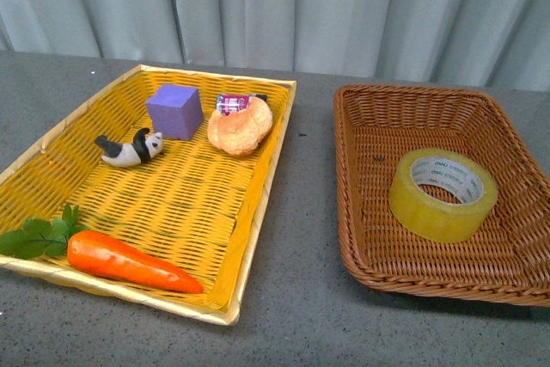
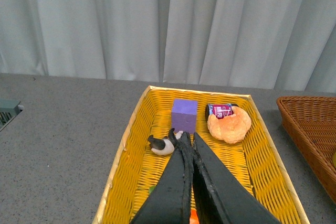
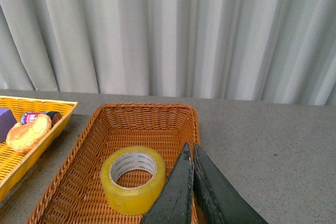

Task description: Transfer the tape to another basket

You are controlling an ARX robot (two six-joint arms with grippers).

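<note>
Grey curtains hang behind a grey bench. Two baskets sit on the bench, side by side with a gap between them.

On the robot's right is the brown basket. It is deep and woven. The tape lies flat inside it, with its hole facing up. The tape is a fat yellow see-through roll with a white inside ring that has small print on it. It sits near the middle of the basket floor and nothing else is in there with it.

On the robot's left is the yellow tray. It is flat and shallow. A purple block sits near the far end. Just beside it is a bread roll, and a small pink packet peeks out from behind the bread. A little panda toy lies on its side in front of the block. An orange carrot with green leaves lies across the near corner, and its leaves lie against the edge.

From the wrist cameras, the left gripper is on the near side of the yellow tray with its two black fingers pressed together, holding nothing. The right gripper is on the near side of the brown basket, well away from the tape. Its fingers are pressed together too, with nothing between them.
</note>
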